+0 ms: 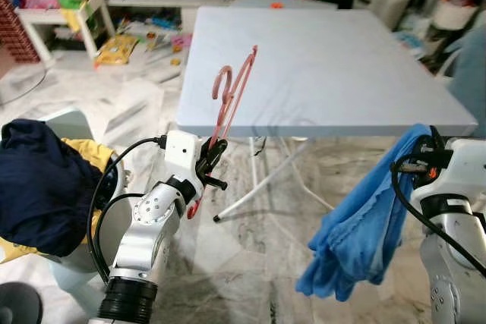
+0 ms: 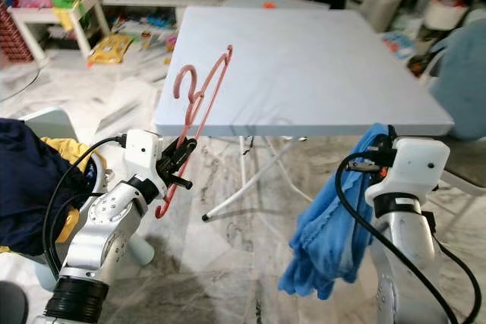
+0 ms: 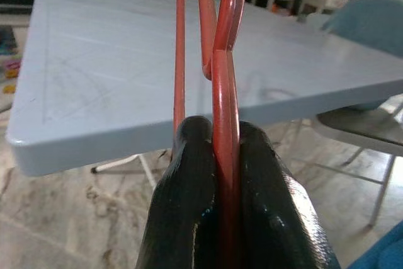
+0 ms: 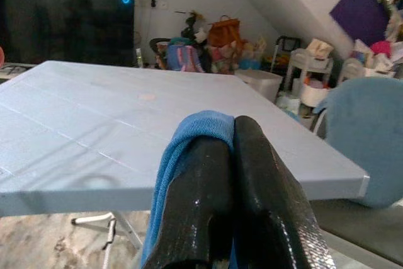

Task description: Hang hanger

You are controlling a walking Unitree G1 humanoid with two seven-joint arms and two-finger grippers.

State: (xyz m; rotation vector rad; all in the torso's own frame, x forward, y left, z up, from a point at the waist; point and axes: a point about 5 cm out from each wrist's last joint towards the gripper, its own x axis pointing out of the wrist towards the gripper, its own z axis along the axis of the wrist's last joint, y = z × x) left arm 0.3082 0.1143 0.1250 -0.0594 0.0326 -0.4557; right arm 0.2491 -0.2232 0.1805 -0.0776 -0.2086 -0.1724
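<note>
Between the clamped black fingers of the left gripper, a thin red plastic hanger is held upright by one of its shoulder arms, its hook rising before the near edge of the pale blue folding table. Beside it, the right gripper is shut on a limp blue cloth garment that hangs toward the floor. For the step to go well, the hanger should be kept steady and its shoulder fed into the garment's neck opening, judged the next need.

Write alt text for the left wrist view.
The left pincer grips a red plastic hanger between its two black fingers, the hanger rising upright. Behind it stands a pale blue-grey folding table on a marble floor.
</note>
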